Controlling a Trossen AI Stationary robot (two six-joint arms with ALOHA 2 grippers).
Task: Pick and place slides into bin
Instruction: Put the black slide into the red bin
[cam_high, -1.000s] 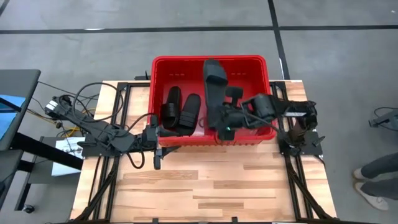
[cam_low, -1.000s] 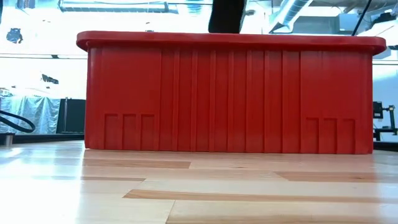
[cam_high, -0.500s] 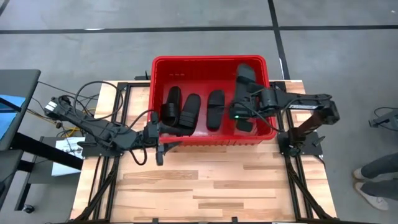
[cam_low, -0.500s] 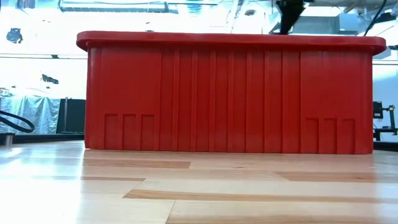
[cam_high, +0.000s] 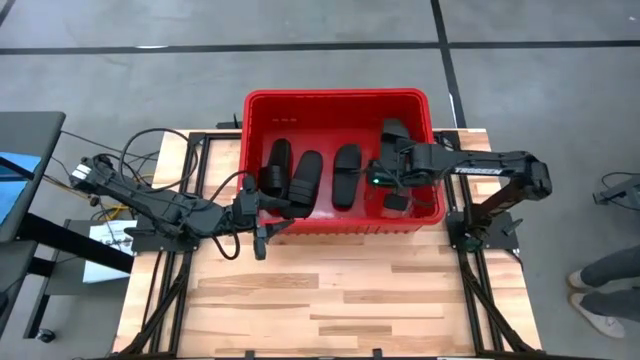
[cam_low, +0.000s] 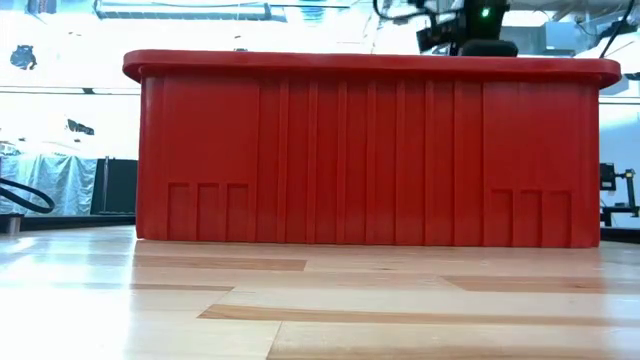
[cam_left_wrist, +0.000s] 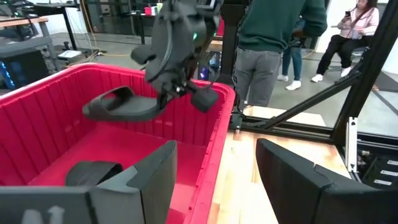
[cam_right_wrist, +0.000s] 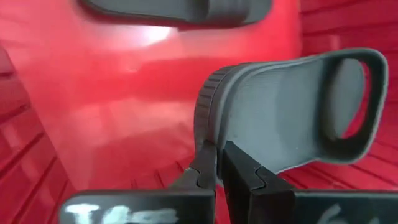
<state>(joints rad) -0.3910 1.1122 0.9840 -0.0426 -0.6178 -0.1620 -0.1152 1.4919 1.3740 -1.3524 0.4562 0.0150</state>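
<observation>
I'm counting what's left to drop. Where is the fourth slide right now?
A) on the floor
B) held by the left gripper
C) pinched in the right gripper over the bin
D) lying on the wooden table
C: the right gripper is shut on the slide's edge, above the red bin.

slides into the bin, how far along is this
Nearly finished. Three slides already lie in the red bin. The fourth slide is pinched at its edge by the shut right gripper, hanging over the bin's right end above the floor. The left gripper waits open at the bin's near left edge, holding nothing. What's left: releasing that last slide. No slides show on the table.
</observation>
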